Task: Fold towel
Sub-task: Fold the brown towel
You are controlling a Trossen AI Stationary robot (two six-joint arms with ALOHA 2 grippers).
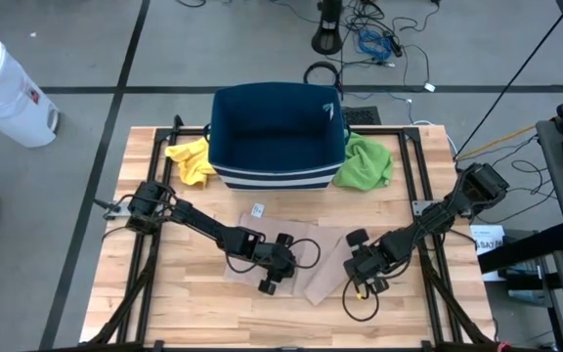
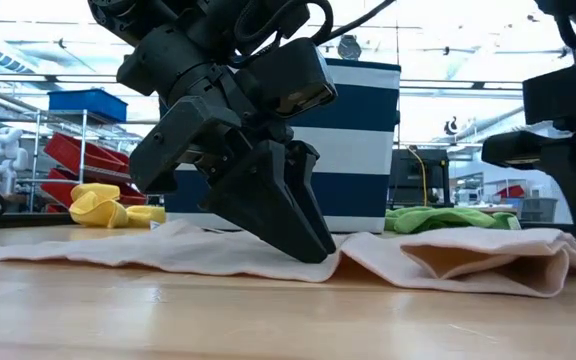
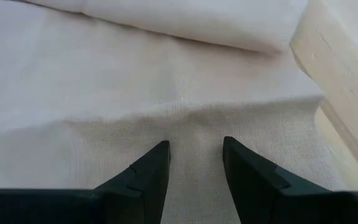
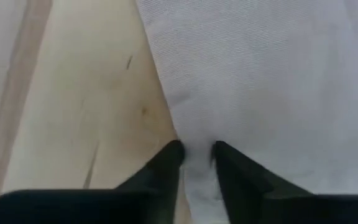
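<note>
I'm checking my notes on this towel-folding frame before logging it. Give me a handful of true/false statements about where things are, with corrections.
1. The beige towel lies on the wooden table in front of the navy bin. True.
2. The yellow cloth sits inside the bin. False: it lies on the table beside the bin, on the left arm's side.
3. The left gripper is down at the towel, fingers apart. True.
4. The right gripper hovers high above the bin. False: it is low at the towel's edge, with fabric between its narrowly spaced fingers.
5. The green cloth is next to the bin on the right arm's side. True.
</note>
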